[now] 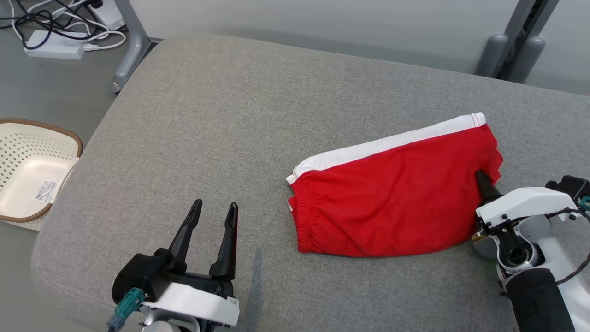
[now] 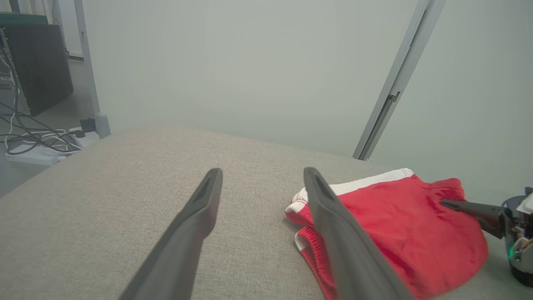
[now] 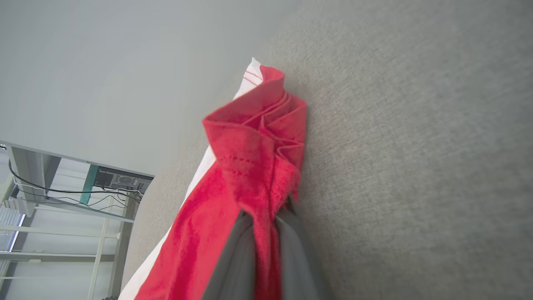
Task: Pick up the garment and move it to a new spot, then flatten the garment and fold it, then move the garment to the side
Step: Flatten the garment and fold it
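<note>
Grey upholstered surface point(image 1: 230, 115) — pale wall point(image 1: 322, 23)

high head, low wrists, common garment point(image 1: 392, 203)

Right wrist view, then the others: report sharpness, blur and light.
Right wrist view: the garment is crisp at its folds, the jaws shut on it blur from closeness, the cushion softens rightward. Left wrist view: the open jaws loom large and soft; flat, hazy light. Head view: sharp, evenly lit, a faint shadow beside the left gripper.
</note>
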Robot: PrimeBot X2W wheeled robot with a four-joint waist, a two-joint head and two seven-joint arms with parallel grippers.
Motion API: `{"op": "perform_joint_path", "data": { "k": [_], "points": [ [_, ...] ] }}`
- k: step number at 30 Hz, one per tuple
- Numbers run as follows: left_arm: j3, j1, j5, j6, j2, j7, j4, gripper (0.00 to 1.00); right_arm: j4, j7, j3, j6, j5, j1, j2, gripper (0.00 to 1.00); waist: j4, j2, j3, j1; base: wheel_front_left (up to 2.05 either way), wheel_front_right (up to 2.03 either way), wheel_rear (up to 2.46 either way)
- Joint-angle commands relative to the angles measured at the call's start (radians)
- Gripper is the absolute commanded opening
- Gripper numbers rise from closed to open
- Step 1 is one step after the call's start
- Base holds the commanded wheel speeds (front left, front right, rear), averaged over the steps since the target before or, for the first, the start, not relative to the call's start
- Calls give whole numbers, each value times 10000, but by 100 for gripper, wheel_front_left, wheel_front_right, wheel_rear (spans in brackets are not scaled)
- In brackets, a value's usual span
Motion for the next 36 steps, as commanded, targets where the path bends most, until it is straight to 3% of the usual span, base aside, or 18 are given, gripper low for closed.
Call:
{"op": "perform_joint_path", "data": {
  "k": [1, 16, 24, 31, 36],
  "points": [
    [34, -83, 14, 25, 27, -1, 16, 100, 201, -54, 6, -1, 133, 270, 121, 0, -72, 0, -45, 0, 0, 0, 0],
    [134, 227, 153, -131, 30, 1, 251, 100, 458, -1837, -65, -5, 1230, 1042, 6, 0, -966, 0, -720, 0, 0, 0, 0],
    [286, 479, 268, -191, 30, 1, 262, 100, 591, -2797, 600, -13, 2152, 1852, 13, 0, -1554, 0, -1099, 0, 0, 0, 0],
    [334, 623, 251, -202, 31, -1, 245, 100, 715, -3149, 986, -17, 2498, 2502, 13, 0, -1947, 0, -1292, 0, 0, 0, 0],
    [330, 603, 237, -227, 31, -1, 240, 100, 563, -3163, 638, -27, 2314, 2685, 0, 0, -2085, 0, -1331, 0, 0, 0, 0]
  ]
}}
